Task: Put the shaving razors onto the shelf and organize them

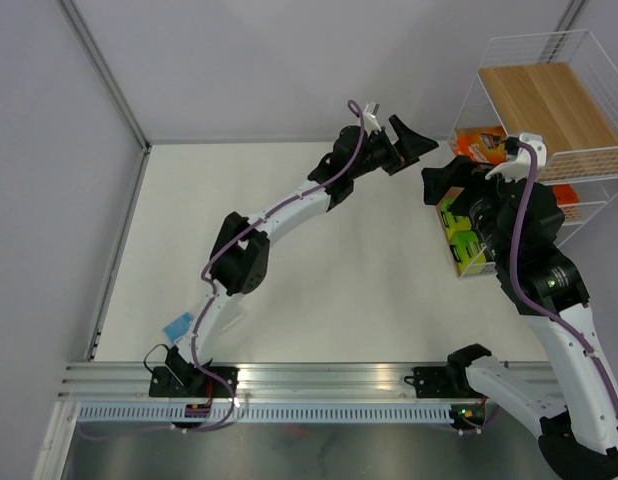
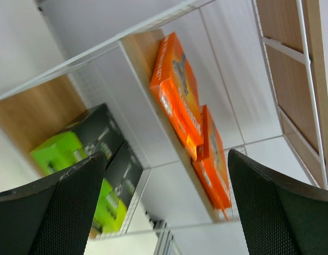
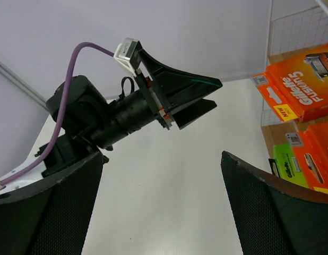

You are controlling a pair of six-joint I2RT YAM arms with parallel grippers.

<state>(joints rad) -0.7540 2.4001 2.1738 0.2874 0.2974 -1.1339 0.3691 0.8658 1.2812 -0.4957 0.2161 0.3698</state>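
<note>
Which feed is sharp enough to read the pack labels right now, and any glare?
Right wrist: sharp, print on the orange packs legible. Left wrist: softer, their print smeared. Top external: even light, glare only on the metal rail.

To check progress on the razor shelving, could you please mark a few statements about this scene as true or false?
1. The left hand is open and empty. True.
2. Two orange packs sit on the shelf. True.
3. The blue-card pack is already on the shelf. False: it lies on the table near the left arm's base.
4. The right hand grips a black-and-green pack. False: it is open with nothing in it, and the black-and-green packs sit on the shelf.
</note>
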